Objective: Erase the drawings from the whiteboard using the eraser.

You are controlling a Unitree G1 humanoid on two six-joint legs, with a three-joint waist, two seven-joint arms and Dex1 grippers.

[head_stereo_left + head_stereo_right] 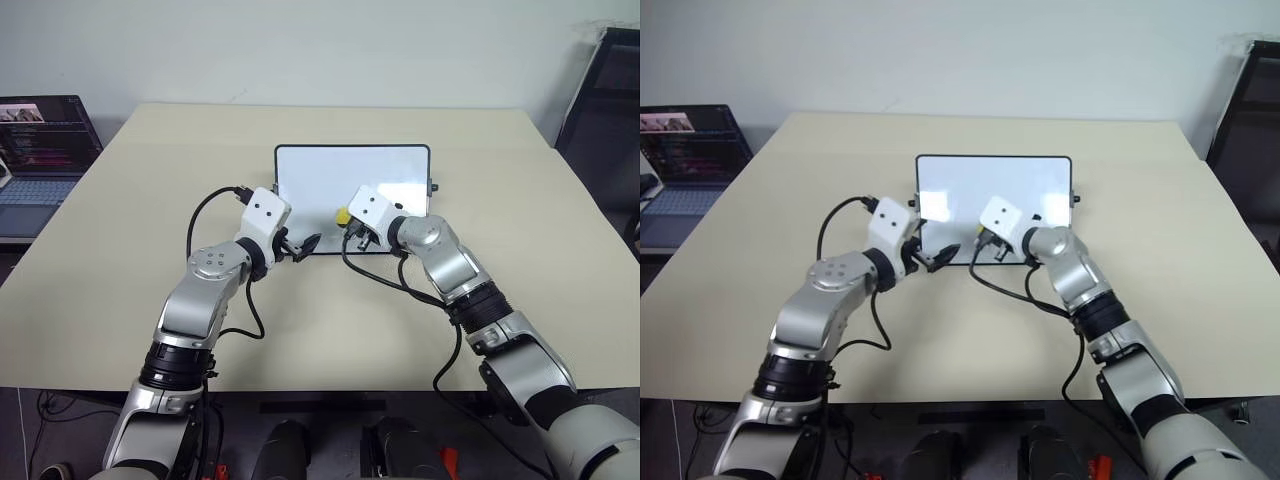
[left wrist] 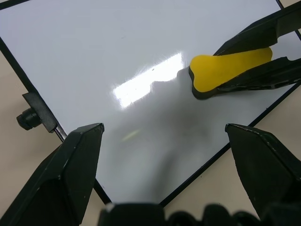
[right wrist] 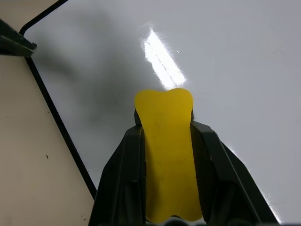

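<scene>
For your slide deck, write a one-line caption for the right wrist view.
Right gripper shut on the yellow eraser, over the whiteboard, whose visible surface shows no drawings.

Plain glossy white rectangular whiteboard (image 1: 352,185) with thin black frame, yellow black-edged eraser block (image 3: 168,141), beige matte worktop (image 1: 150,200).

The whiteboard (image 2: 94,56) is glossy and smooth, throwing a bright glare just ahead of the right end effector (image 3: 167,155), whose matt black plastic fingers (image 3: 123,179) clamp the eraser (image 3: 167,141), a smooth matt yellow block. Beneath both end effectors the desk (image 1: 300,330) is matt beige laminate.
</scene>
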